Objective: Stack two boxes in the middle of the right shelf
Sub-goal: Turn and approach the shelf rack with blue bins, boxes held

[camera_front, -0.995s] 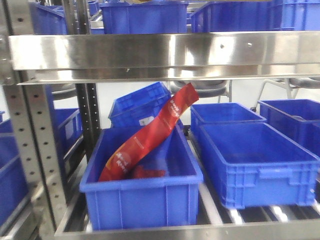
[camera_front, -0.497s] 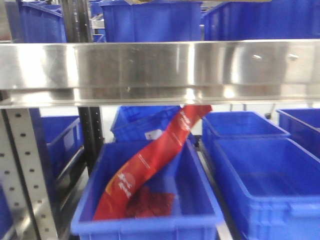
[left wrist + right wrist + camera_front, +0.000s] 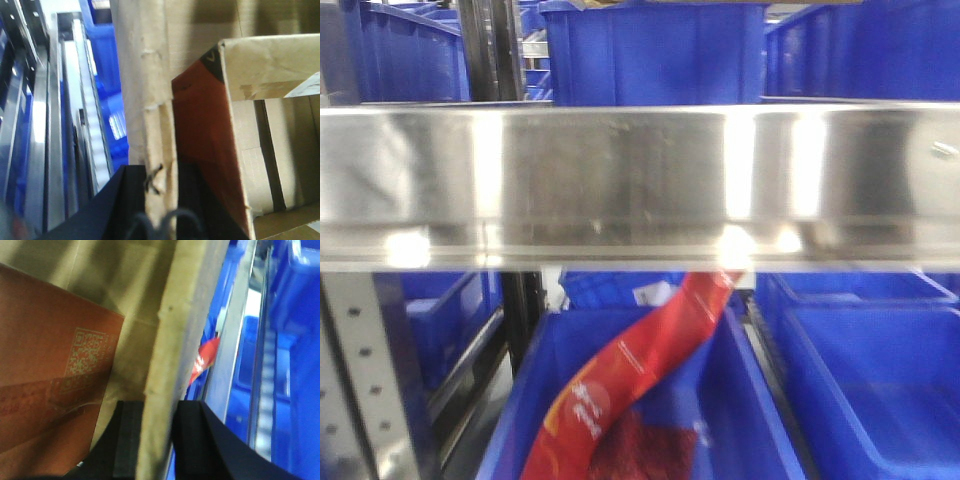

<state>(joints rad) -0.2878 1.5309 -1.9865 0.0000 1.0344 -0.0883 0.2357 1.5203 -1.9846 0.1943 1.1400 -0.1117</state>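
In the left wrist view my left gripper (image 3: 160, 172) is shut on the upright wall of an open cardboard box (image 3: 145, 75), one black finger on each side. A red-brown flap (image 3: 200, 140) and a second cardboard edge (image 3: 270, 50) lie inside. In the right wrist view my right gripper (image 3: 160, 410) is shut on the opposite cardboard box wall (image 3: 185, 315). A red-brown printed panel (image 3: 50, 370) with a QR code lies inside. Neither gripper shows in the front view, only an edge of the box at the very top.
A wide steel shelf beam (image 3: 640, 180) crosses the front view. Blue bins (image 3: 660, 50) stand on the level above it. Below it a blue bin (image 3: 750, 400) holds a long red packet (image 3: 640, 390), with another bin (image 3: 880, 380) to its right. A perforated upright (image 3: 360, 390) stands at the left.
The front view has closed in on the shelf. The steel beam has grown larger and sunk lower in the picture, and the bins below it now show less.
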